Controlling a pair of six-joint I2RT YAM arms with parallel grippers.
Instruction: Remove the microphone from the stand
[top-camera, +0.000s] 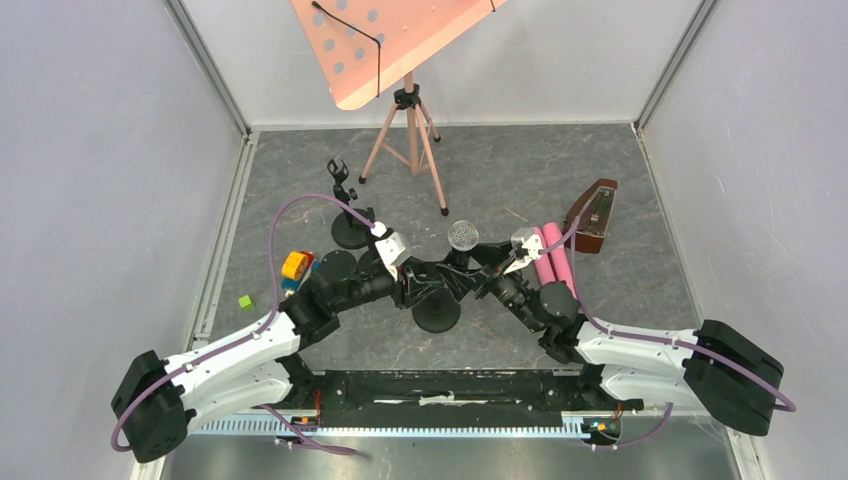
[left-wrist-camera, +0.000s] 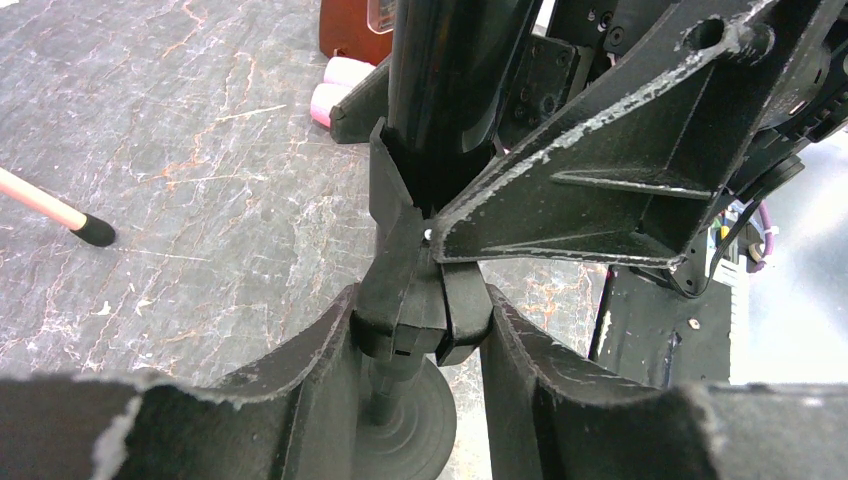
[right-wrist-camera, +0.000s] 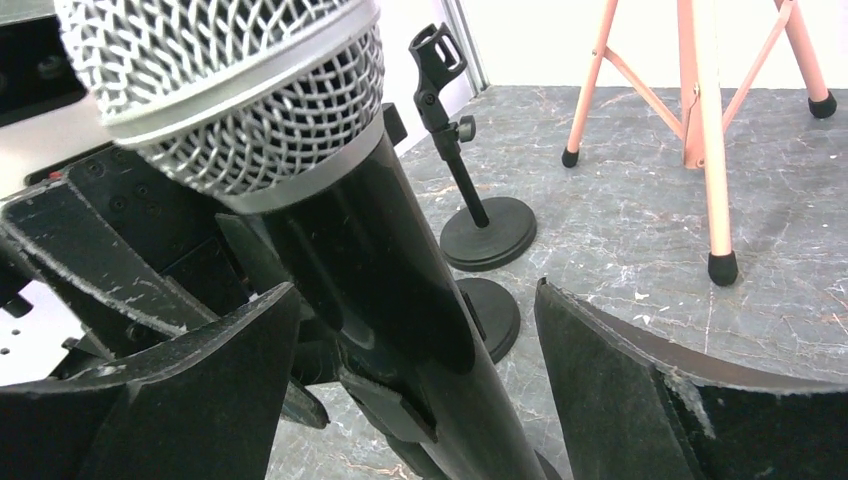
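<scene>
The microphone (top-camera: 463, 236) has a silver mesh head (right-wrist-camera: 230, 80) and a black body (right-wrist-camera: 400, 300). It stands upright in the clip of a black stand with a round base (top-camera: 437, 312) at the table's middle. My left gripper (top-camera: 415, 283) is shut on the stand's clip joint (left-wrist-camera: 420, 300) just under the microphone body (left-wrist-camera: 450, 90), with the base (left-wrist-camera: 410, 420) below. My right gripper (top-camera: 487, 283) is open around the microphone body (right-wrist-camera: 415, 300). Its right finger (right-wrist-camera: 620, 380) stands clear of the body, and one finger shows in the left wrist view (left-wrist-camera: 600, 170).
An empty microphone stand (top-camera: 345, 205) and a spare round base (top-camera: 337, 265) stand to the left. A pink tripod music stand (top-camera: 410, 110) is at the back. A brown metronome (top-camera: 592, 215) and pink rolls (top-camera: 555, 255) lie to the right. A coloured toy (top-camera: 296, 266) and a green cube (top-camera: 245, 301) lie to the left.
</scene>
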